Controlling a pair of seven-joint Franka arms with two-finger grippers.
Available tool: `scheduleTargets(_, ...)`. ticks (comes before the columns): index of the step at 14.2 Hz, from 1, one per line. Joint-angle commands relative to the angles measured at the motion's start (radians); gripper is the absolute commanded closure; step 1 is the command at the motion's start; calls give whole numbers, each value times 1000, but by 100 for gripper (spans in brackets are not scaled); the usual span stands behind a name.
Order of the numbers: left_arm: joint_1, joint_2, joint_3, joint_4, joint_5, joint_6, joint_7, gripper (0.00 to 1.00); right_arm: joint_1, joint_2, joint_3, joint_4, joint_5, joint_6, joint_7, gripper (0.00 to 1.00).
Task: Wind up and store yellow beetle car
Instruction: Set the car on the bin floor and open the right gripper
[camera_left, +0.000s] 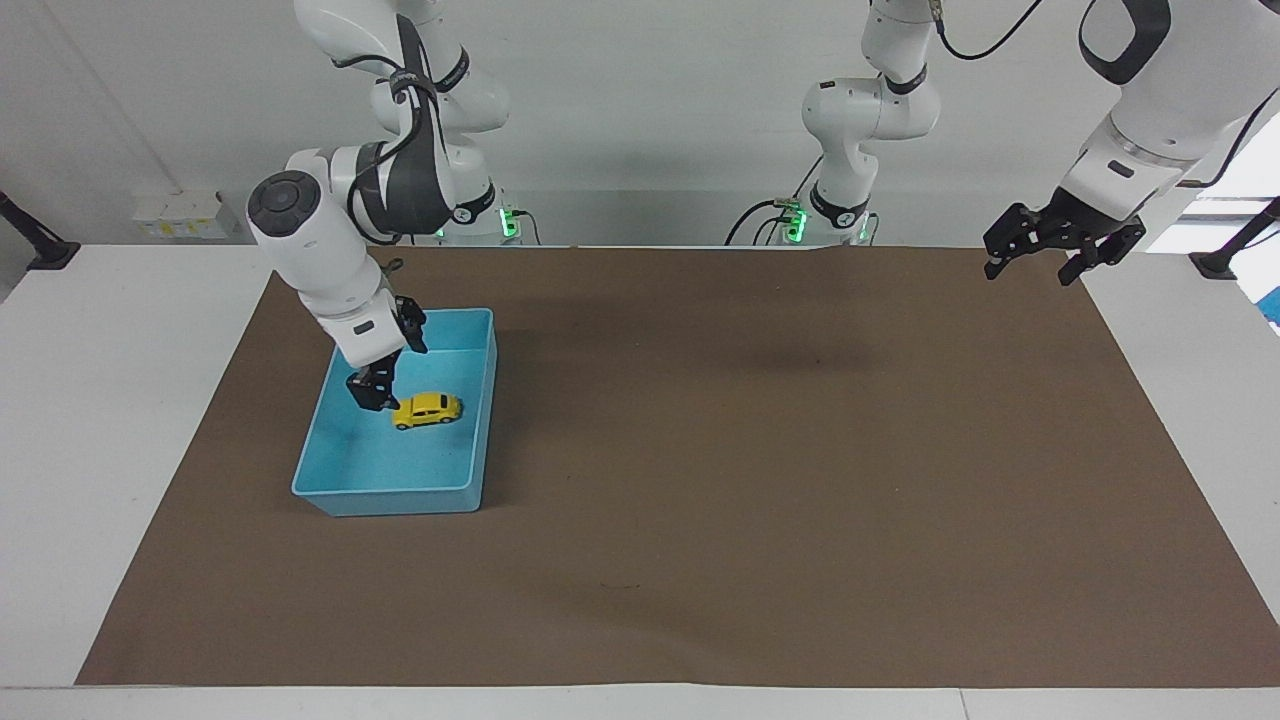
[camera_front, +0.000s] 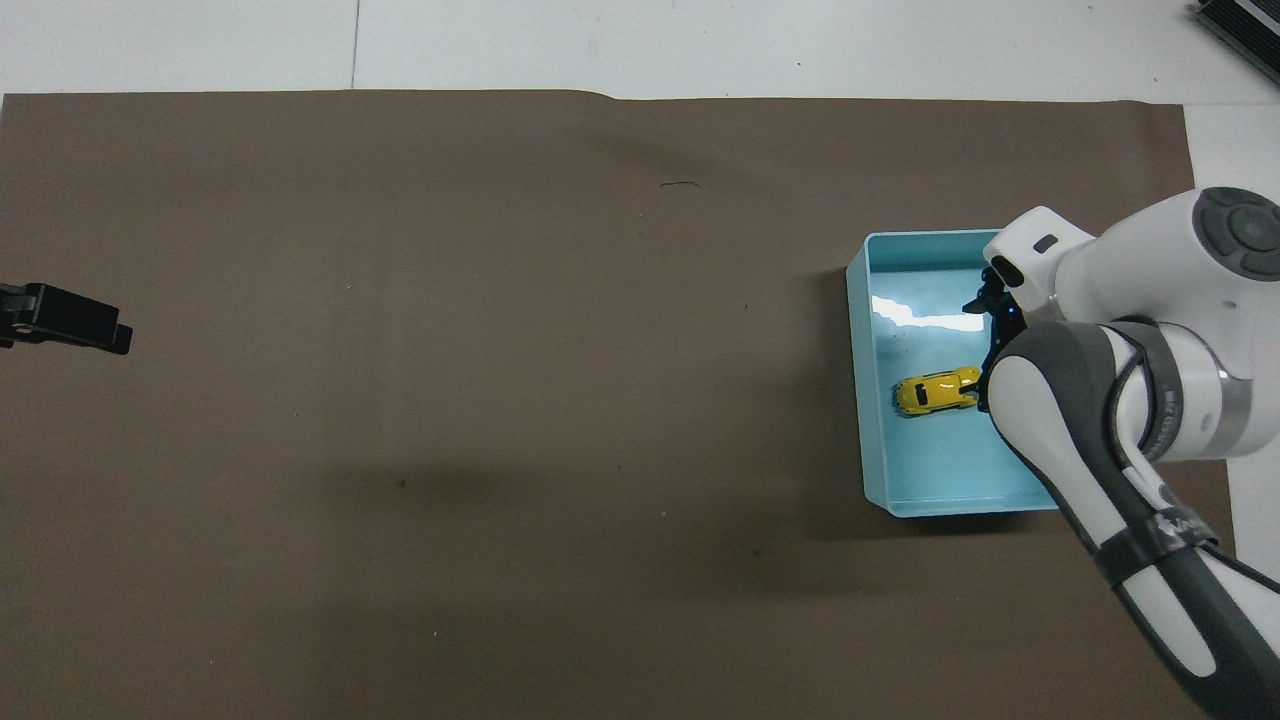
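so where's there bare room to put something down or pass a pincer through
Nearly all the brown mat is bare, from the blue bin to the left arm's end, where the open left pincer waits above the mat's edge. It is crowded only at the bin: the yellow beetle car lies inside, with the open right pincer above.

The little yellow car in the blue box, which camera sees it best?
The facing view: the small yellow beetle-shaped toy car shows whole, side-on, in the light-blue plastic bin. The overhead view shows its roof, one end meeting the arm.
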Motion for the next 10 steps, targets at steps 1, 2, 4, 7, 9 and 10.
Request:
scheduleTargets(1,16,-6,-12,6,16,-15,-6,0,18,-49,3,21,16,-58,183,0)
scheduleTargets(2,16,-6,-12,6,16,-15,-6,0,29,-75,3,21,7,-76,291,0)
scheduleTargets(4,16,-6,-12,6,16,-15,-6,0,43,-120,3,23,-3,-108,477,0)
scheduleTargets(7,16,-6,-12,6,16,-15,-6,0,39,-149,-7,37,-3,-159,640,0)
scheduleTargets(9,16,-6,-12,6,16,-15,-6,0,18,-149,-16,58,0,-196,726,0)
scheduleTargets(10,16,-6,-12,6,16,-15,-6,0,-8,-149,-15,79,1,-219,771,0)
